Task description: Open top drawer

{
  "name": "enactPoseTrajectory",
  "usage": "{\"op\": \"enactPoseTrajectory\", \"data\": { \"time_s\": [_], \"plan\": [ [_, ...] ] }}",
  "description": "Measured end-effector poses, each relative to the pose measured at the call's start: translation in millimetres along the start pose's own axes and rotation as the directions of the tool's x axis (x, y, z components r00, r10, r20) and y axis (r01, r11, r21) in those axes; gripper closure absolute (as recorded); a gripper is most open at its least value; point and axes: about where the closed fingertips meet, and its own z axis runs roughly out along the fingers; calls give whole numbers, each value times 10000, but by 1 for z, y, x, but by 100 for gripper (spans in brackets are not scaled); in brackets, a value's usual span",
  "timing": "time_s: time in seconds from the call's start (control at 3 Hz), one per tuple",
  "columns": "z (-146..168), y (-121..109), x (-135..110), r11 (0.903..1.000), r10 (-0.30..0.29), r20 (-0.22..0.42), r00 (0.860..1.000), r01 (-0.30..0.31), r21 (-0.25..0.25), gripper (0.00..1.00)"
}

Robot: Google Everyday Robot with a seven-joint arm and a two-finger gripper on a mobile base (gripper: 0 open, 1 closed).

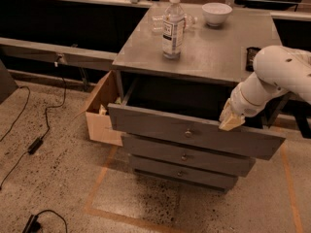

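Observation:
The top drawer is the widest grey front of three, with a small round metal knob. It stands pulled well out of the grey cabinet, and its dark inside shows behind the front. My gripper hangs from the white arm at the drawer's upper edge, right of the knob, with its tan fingertips over the rim of the front. Two narrower drawer fronts sit below it, the upper one partly open.
A clear water bottle and a white bowl stand on the cabinet top, and a second clear bottle lies there on its side. An open cardboard box sits on the floor at the cabinet's left. Black cables lie on the speckled floor at left.

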Motion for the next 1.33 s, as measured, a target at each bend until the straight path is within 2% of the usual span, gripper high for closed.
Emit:
{"op": "enactPoseTrajectory", "data": {
  "time_s": [0.33, 0.67, 1.0, 1.33],
  "plan": [
    [-16, -8, -2, 10000, -21, -14, 10000, 21, 47, 61],
    [-33, -11, -1, 9995, -167, -171, 9997, 172, 268, 84],
    [-33, -12, 3, 9972, -291, -435, 9986, 320, 678, 100],
    [-20, -22, 9, 9918, -392, -637, 9972, 466, 1190, 100]
  ]
}}
